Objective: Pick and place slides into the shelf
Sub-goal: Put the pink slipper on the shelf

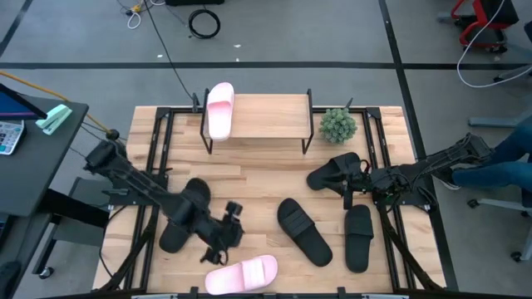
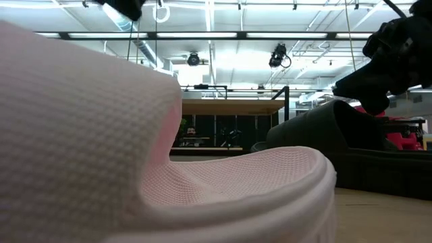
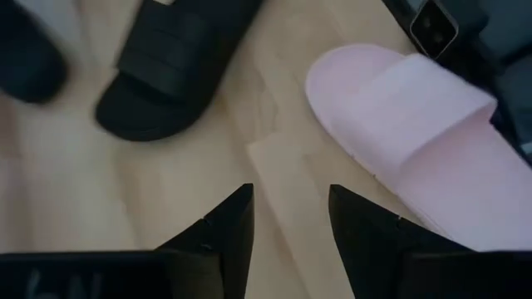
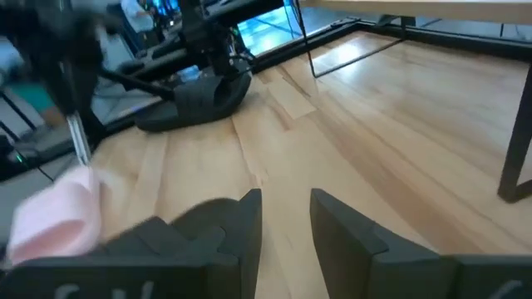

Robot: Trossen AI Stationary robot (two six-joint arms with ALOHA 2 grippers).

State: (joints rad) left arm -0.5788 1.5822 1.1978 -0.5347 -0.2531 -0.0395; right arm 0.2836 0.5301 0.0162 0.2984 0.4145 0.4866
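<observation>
One pale pink slide (image 1: 219,108) lies on the shelf's wooden top (image 1: 266,116). The other pink slide (image 1: 241,274) lies at the table's near edge and fills the low view (image 2: 101,135). Several black slides lie flat on the table: one under the left arm (image 1: 184,214), one below the plant (image 1: 332,173), two at the middle right (image 1: 303,231) (image 1: 358,237). My left gripper (image 1: 224,237) is open and empty just above and to the far side of the near pink slide (image 3: 416,116). My right gripper (image 1: 349,189) is open and empty beside the far right black slide.
A small green plant (image 1: 337,124) stands to the right of the shelf. The shelf's thin black legs (image 4: 515,141) rise from the table. Bare wood shows between the shelf and the slides (image 1: 258,178). A person's legs (image 1: 499,170) show beyond the table's right edge.
</observation>
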